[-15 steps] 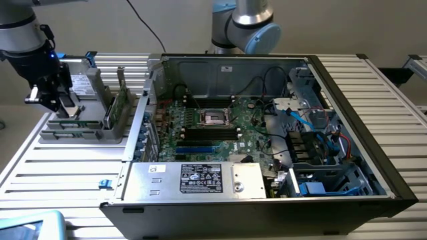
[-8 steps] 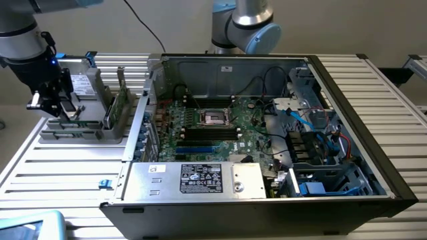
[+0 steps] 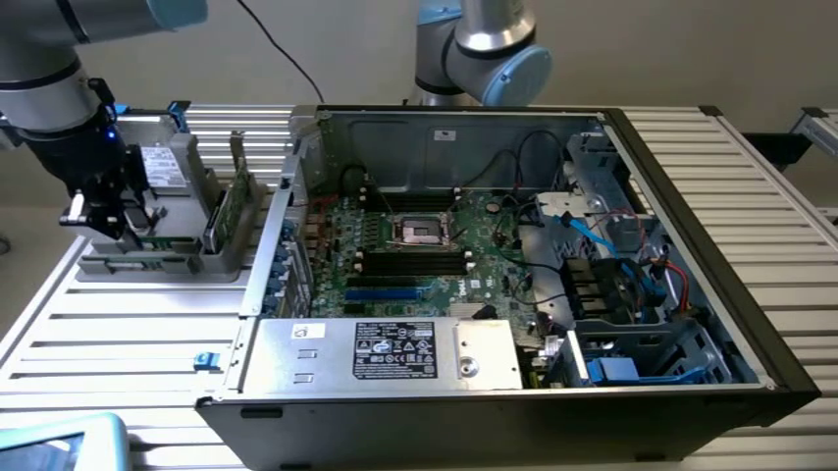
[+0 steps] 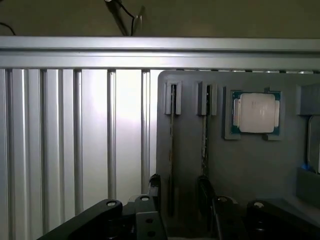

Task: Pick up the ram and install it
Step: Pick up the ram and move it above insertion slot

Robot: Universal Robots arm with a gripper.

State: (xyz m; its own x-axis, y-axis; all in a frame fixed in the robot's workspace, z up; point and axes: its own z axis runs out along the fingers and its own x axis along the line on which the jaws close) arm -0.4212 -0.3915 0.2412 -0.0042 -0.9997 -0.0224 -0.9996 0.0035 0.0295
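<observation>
The pincer (image 4: pixel 178 192) hangs partly open, a finger on either side of the slim, long ram stick (image 4: pixel 171 150), which stands on edge in a grey slotted holder (image 4: pixel 240 170) near the slatted metal tabletop's (image 4: pixel 60 150) edge.

Your holder (image 3: pixel 157 263) sits on the table (image 3: pixel 118 334) at the exterior view's left, with the computer case (image 3: pixel 392 432) just beside it on the right. In the holder the ram (image 4: pixel 171 145) stands on edge, and the processor (image 4: pixel 255 112) is near it.
</observation>
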